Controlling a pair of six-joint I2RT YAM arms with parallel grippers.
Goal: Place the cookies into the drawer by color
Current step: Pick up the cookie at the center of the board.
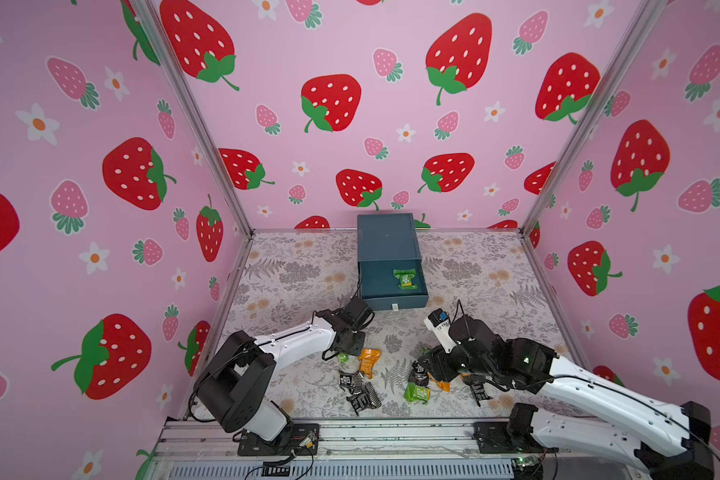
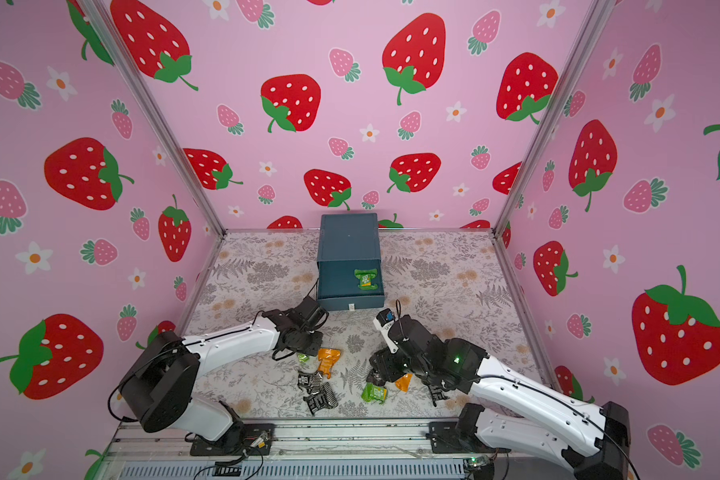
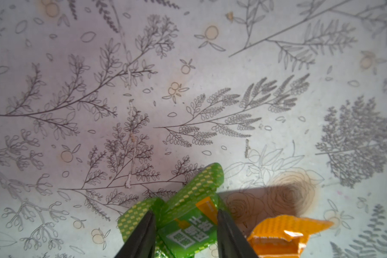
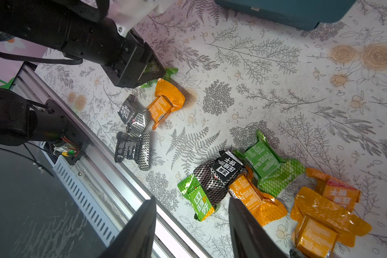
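Observation:
The teal drawer (image 1: 387,245) stands at the back, its top drawer pulled out with one green cookie (image 1: 406,277) inside. My left gripper (image 3: 184,212) is down at the table, closing on a green cookie (image 3: 188,230) that lies beside an orange one (image 3: 284,232). In both top views it (image 1: 344,353) (image 2: 304,355) hides most of that packet. My right gripper (image 4: 192,200) hangs open over a heap of green (image 4: 197,198), black (image 4: 223,172) and orange cookies (image 4: 253,198), holding nothing. Two more black cookies (image 1: 352,380) (image 1: 364,401) lie between the arms.
An aluminium rail (image 1: 350,436) runs along the table's front edge, close to the right gripper. Pink strawberry walls (image 1: 100,208) close in three sides. More orange cookies (image 4: 322,214) and a black one (image 1: 479,390) lie under the right arm. The floral table (image 1: 300,266) is bare beside the drawer.

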